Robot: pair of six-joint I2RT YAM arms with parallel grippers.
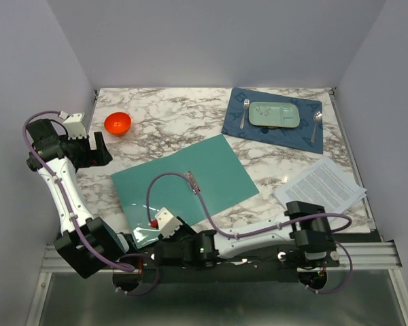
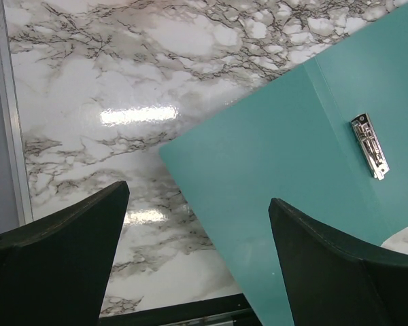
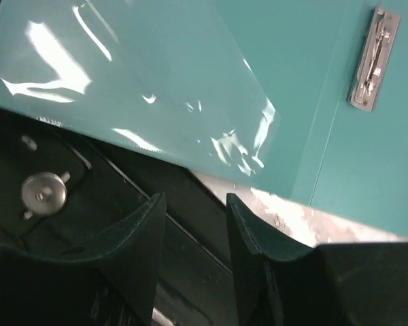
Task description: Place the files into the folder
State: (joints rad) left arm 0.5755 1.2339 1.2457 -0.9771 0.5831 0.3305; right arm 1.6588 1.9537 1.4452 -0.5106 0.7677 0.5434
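A white marble table [image 1: 163, 115] veined in grey sits between plain pale walls [image 1: 211, 41]. At its middle lies the folder [image 1: 211, 170], thin and teal, opened flat, with a small metal clip [image 1: 194, 182] at its spine. A clear glossy sleeve [image 3: 143, 81] overlaps the folder's near left corner. The files [image 1: 321, 185], white sheets of dense black print, lie right of the folder and apart from it. The right gripper [image 3: 196, 200], at the folder's near edge by the sleeve, has its fingers slightly parted around nothing. The left gripper [image 2: 198, 197], just left of the folder, is spread wide and empty.
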